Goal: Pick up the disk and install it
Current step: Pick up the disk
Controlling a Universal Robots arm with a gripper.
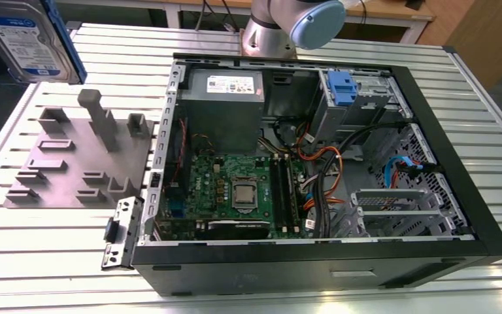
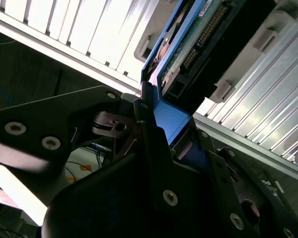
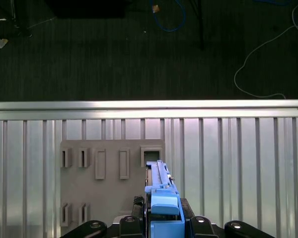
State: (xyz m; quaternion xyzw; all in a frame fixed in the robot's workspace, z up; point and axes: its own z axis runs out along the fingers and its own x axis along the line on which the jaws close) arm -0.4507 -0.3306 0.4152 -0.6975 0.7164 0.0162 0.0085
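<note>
The disk (image 1: 26, 38) hangs in the air at the exterior view's upper left, label facing the camera, blue bracket along its edges. It is above and behind the grey slotted fixture (image 1: 63, 163). In the second wrist view my gripper (image 2: 176, 126) is shut on the disk (image 2: 201, 44), with its black fingers (image 2: 149, 129) pressed against the blue bracket. The first wrist view shows the disk (image 3: 159, 178) edge-on between the gripper (image 3: 165, 220) halves, over the fixture (image 3: 104, 183). The open computer case (image 1: 465, 176) lies at the exterior view's right.
Inside the case are a motherboard (image 1: 233, 190), a grey power supply (image 1: 223, 98), cables and a drive bay with a blue tab (image 1: 342, 88). The arm's base (image 1: 273, 29) stands behind the case. The slatted metal table (image 1: 50, 261) ends near the fixture, with dark floor (image 3: 139, 49) beyond.
</note>
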